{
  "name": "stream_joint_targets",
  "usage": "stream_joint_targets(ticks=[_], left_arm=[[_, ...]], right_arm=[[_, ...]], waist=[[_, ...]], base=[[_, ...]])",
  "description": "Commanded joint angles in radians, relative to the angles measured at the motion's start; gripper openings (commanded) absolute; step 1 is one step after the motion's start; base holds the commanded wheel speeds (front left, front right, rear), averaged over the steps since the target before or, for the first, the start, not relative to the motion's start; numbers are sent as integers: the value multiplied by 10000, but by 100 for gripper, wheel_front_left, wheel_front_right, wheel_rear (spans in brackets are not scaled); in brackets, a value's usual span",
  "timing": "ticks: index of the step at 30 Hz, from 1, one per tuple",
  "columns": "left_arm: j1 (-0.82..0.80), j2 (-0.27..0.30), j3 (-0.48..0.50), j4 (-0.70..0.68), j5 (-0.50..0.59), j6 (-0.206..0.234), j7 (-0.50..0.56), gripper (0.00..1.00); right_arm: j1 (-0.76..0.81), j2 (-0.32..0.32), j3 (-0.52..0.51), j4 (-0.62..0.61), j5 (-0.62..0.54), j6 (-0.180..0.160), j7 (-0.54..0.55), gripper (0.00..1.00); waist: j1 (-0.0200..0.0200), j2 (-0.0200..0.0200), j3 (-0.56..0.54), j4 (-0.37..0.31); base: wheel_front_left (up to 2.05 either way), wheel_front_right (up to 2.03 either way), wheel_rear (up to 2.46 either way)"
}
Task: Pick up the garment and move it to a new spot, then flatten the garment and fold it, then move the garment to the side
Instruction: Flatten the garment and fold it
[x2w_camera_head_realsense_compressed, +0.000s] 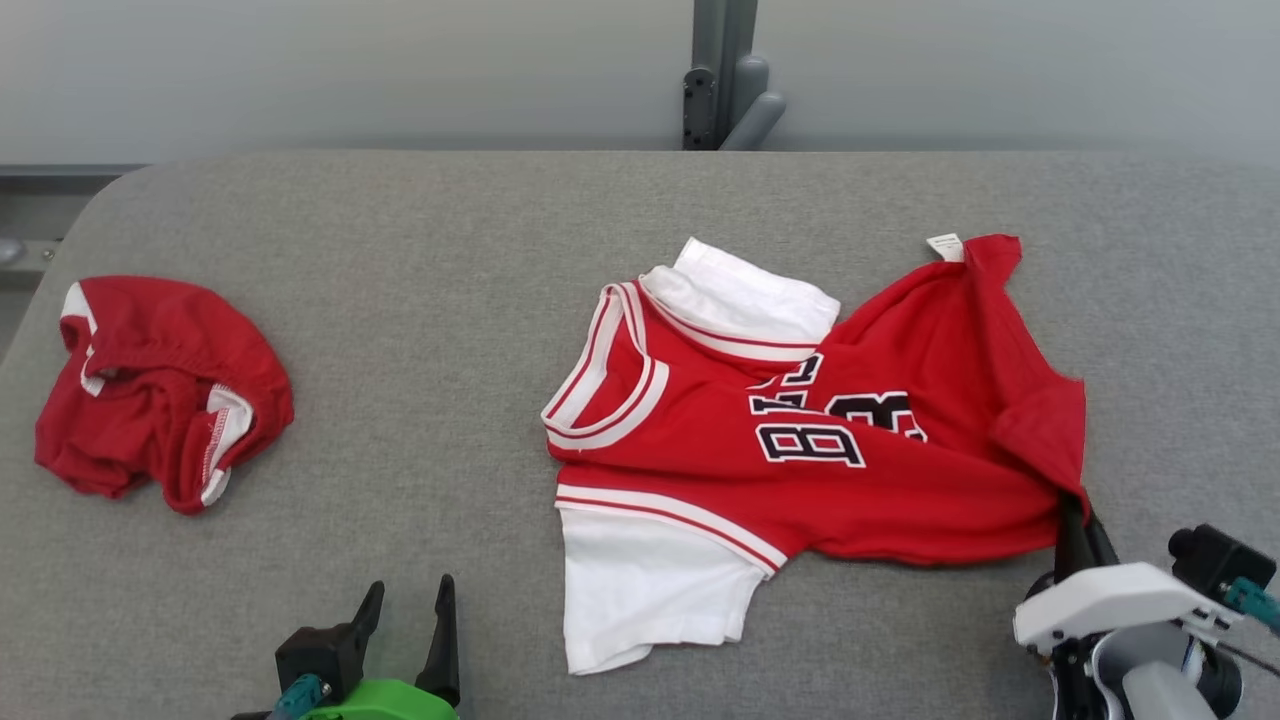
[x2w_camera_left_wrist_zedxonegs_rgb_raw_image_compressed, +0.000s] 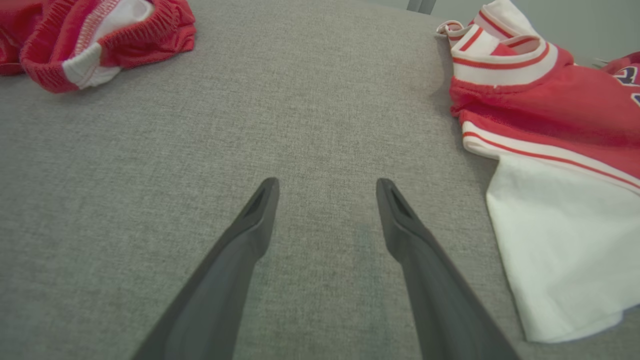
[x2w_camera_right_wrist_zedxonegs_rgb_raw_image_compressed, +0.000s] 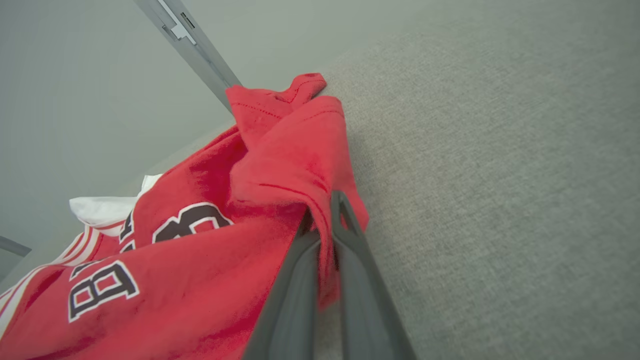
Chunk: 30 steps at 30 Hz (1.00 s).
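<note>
A red jersey with white sleeves and dark lettering lies rumpled on the grey fabric counter, right of centre, with its neck toward the left. The right tool is closed narrow on a bunched red fold at the jersey's near right corner, with cloth pinched between its two fingers. The left tool stands wide over bare counter near the front edge, holding nothing, just left of the jersey's white sleeve. Crumpled red shorts lie well apart at the far left.
</note>
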<state>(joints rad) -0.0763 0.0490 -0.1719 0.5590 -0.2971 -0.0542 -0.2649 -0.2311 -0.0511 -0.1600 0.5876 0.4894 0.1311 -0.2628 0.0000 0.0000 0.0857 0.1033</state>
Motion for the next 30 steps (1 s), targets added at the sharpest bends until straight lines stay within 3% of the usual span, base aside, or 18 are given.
stream_joint_targets(ticks=[1, 6, 9, 15, 30], left_arm=[[143, 28, 63, 44, 128, -50, 8, 100], [258, 31, 210, 81, 253, -65, 8, 100], [245, 31, 253, 103, 295, -88, 10, 100], [331, 32, 336, 103, 356, -76, 10, 100], [751, 28, 1096, -772, 644, 68, 10, 100]], right_arm=[[292, -1, 143, 95, 81, -5, -28, 100], [937, -18, -398, 432, 535, -5, -28, 100], [926, -17, -1080, 402, 21, -5, -28, 100], [673, -23, -1408, -268, -1222, -4, -28, 100], [936, -16, -66, -2239, -3819, -5, -28, 100]], waist=[[0, 0, -429, -595], [0, 0, -600, -1057], [0, 0, -632, -1159], [0, 0, -723, -1199], [0, 0, -1061, -1106]], base=[[0, 0, 0], [0, 0, 0], [0, 0, 0], [0, 0, 0], [0, 0, 0]])
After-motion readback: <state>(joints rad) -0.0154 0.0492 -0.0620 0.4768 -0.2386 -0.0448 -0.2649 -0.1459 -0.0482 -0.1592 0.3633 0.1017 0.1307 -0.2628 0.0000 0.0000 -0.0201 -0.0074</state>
